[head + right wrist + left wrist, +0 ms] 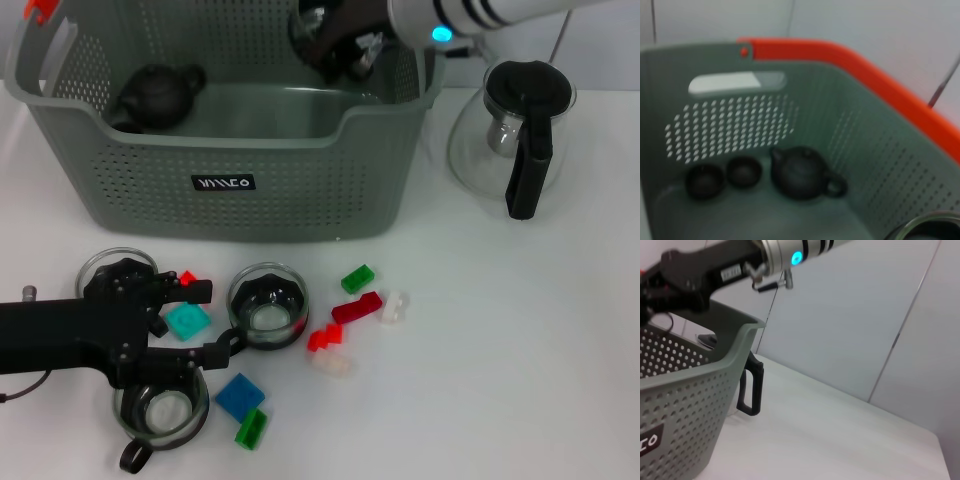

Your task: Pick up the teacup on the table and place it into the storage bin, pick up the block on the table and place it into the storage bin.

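**Q.** Where did the two hands stand, and what did each hold?

**A.** The left hand (207, 318) hung well above the near left of the white bench (520, 330), released. Its black fingers (192, 291) were well above the flat teal plastic block (186, 321), not closed on it. The right hand (335, 42) hung inside the far right corner of the large grey-green perforated storage bin (290, 190). It held a glass teacup. A curved glass rim (925, 227) showed at the edge of the right wrist view.

**Q.** How was the block step best done?

**A.** Judged from the head view, the left hand should have lowered straight, so both fingers met opposite flat sides together. Care was needed with the small red piece (187, 278) just beside the block. The clear glass teacup (268, 305) sat close on the right, and a second glass teacup (160, 410) sat under the arm. A crooked closure might have nudged either.

**Q.** Which way did the task's things point?

**A.** The teal block lay flat, studs up, set cornerwise to the bin's near wall. It looked roughly square, with no marked long axis. The teacups stood upright, mouths up. The bin's long axis ran left to right, its mouth open upward. A dark round teapot (155, 95) sat at its left end.
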